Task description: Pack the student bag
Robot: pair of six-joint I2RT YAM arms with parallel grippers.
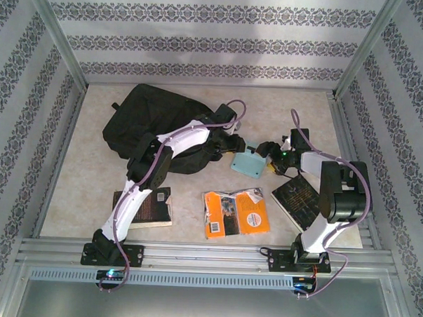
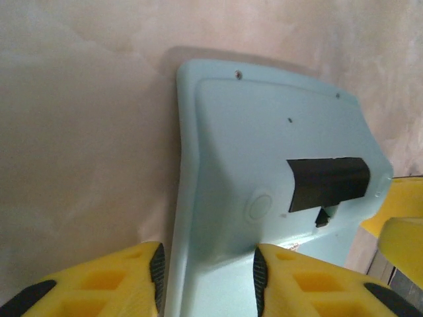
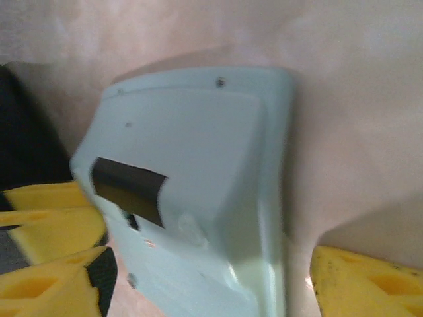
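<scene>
Top view: student bag (image 1: 153,121) lies at rear left of the bench (image 1: 189,189), books (image 1: 143,206) nearer. Wrist views: left fingers (image 2: 99,284) are closing at the edge of the pale blue device (image 2: 264,152); right fingers (image 3: 363,284) straddle it, released. Beige bench, patterned walls (image 1: 216,43).

Backpack (image 1: 146,120): black cloth, soft, matt, creased. Blue case (image 2: 264,185): pale blue moulded plastic, smooth, faint satin sheen. Tiny metal-looking screws (image 2: 238,75) sit near its edge. Black strip (image 2: 328,183) on it is matt, tape-like. Left gripper (image 2: 206,271) fingers (image 2: 99,287): yellow plastic, matt, a bit grainy. Pads (image 2: 157,267) black, rubber-looking. Table (image 1: 92,167): beige, mottled, smooth, matt. Orange book (image 1: 236,212) by the near edge: paper cover, glossy. Dark book (image 1: 145,206) towards the near left corner: paper cover, low sheen. Rail (image 1: 207,255) along the near edge: bare brushed metal. Left arm shell (image 1: 188,138): white plastic, glossy. Walls (image 1: 216,43): patterned, matt; paper or cloth unclear.
</scene>
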